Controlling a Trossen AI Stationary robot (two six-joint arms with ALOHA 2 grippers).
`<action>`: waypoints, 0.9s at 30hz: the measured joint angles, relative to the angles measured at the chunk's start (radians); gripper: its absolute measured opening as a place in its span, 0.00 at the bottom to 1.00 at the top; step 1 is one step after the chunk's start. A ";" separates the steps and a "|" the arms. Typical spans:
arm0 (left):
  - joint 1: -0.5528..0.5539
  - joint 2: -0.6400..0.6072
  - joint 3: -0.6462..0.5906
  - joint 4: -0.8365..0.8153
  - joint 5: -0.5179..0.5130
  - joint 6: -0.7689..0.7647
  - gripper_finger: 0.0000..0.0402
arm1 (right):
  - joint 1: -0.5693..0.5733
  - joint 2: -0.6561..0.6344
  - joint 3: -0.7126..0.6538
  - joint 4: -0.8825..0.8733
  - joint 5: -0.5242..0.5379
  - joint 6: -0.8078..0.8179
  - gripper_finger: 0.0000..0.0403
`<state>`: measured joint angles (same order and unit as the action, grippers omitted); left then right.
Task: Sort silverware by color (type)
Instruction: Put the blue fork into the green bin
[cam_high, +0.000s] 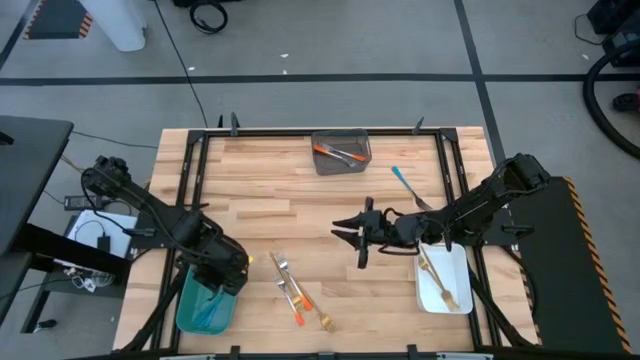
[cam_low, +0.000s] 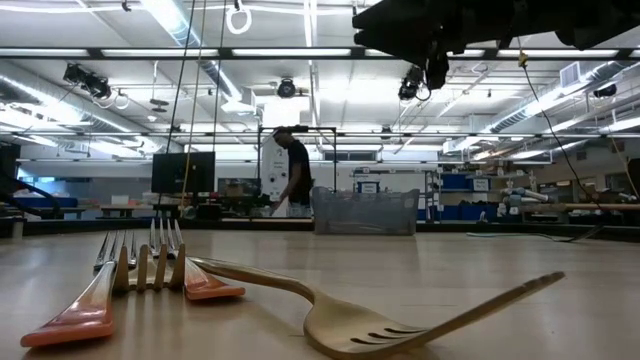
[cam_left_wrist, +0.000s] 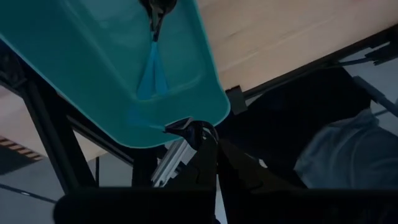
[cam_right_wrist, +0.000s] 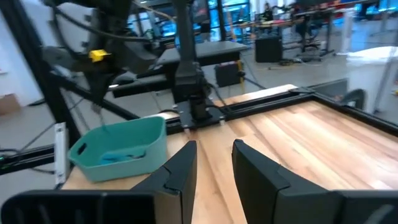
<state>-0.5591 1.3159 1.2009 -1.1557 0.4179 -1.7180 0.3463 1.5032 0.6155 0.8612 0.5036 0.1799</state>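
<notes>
Loose silverware lies flat near the table's front: orange-handled pieces, a silver-headed fork and a gold fork. A blue-handled piece lies at the far right. My left gripper is shut on a blue-handled piece, above the teal bin, where another blue-handled piece lies. My right gripper hangs open and level above the table's middle, nothing between its fingers.
A grey bin with orange-handled pieces stands at the far edge. A white bin with gold pieces sits at the near right. Black frame rails run along the table's sides. A person stands in the room behind.
</notes>
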 joint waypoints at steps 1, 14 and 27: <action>0.000 0.000 0.000 0.000 0.000 -0.002 0.03 | 0.001 0.000 0.000 0.000 -0.015 -0.001 0.27; 0.000 0.000 -0.070 0.037 0.011 -0.061 0.03 | 0.001 0.000 0.000 -0.004 -0.126 -0.079 0.27; -0.006 -0.009 -0.227 0.255 0.032 -0.081 0.03 | 0.027 0.000 0.000 -0.042 -0.183 -0.120 0.27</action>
<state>-0.5652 1.3067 0.9740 -0.9002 0.4496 -1.7987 0.3737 1.5032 0.6155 0.8193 0.3206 0.0595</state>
